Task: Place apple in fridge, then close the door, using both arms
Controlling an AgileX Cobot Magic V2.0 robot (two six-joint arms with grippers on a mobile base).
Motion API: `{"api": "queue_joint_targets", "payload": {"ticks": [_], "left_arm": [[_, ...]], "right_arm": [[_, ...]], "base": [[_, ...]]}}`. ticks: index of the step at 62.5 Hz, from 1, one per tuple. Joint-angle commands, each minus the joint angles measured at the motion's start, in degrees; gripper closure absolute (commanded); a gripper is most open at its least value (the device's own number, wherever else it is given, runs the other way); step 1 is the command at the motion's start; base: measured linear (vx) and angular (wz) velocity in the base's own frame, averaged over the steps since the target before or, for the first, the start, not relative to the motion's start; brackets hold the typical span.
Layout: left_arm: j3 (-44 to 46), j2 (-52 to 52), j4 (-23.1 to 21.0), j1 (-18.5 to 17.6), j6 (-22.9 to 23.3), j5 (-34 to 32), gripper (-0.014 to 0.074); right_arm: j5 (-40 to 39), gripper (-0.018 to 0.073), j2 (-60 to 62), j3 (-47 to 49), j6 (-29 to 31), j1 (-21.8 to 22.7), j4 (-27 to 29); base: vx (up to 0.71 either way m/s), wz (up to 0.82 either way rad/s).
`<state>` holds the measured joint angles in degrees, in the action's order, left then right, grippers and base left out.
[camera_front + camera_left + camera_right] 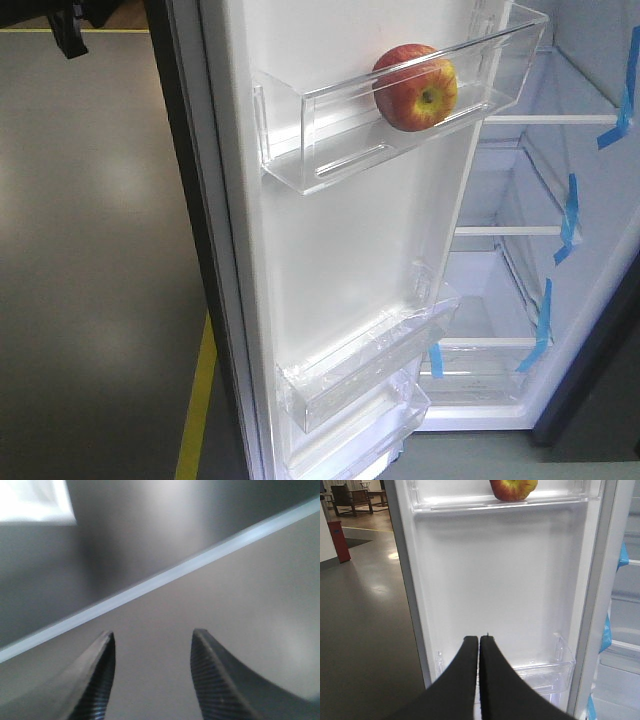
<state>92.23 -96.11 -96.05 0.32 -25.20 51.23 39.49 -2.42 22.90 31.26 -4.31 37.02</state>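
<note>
Up in the top door bin (320,165) sat the apple (415,87); placing looked done; my right gripper (479,641) was pressed together, empty; my left gripper (151,642) was spread, empty; next, the open door (340,255) needed pushing shut, I thought.

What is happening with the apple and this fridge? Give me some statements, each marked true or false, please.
1. The apple sits in the top clear bin of the door. True.
2. The door is shut. False: it stands open, its white inner side showing.
3. The right gripper holds the apple. False: it is shut on nothing, below the apple.
4. The left gripper is open, with nothing between its fingers. True.
5. Blue tape strips are stuck inside the fridge. True.
</note>
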Motion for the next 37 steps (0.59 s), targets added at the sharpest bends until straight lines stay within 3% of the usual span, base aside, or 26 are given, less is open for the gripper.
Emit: {"api": "queue_joint_targets", "payload": {"ticks": [1, 17, 37], "left_arm": [[1.90, 2.29, -6.28, -1.08, -0.41, 1.02, 0.0245], [1.90, 2.29, -6.28, -2.93, -0.41, 6.76, 0.0245], [1.90, 2.29, -6.28, -10.91, -0.59, 13.62, 0.0245]], "right_arm": [[-3.08, 0.0563, -0.69, 1.29, -0.12, 0.25, 1.29], [-3.08, 0.0563, -0.69, 1.29, -0.12, 0.25, 1.29], [-3.08, 0.0563, -0.69, 1.29, -0.12, 0.25, 1.57]], "base": [[0.00, 0.00], [0.00, 0.00], [0.00, 0.00]]}}
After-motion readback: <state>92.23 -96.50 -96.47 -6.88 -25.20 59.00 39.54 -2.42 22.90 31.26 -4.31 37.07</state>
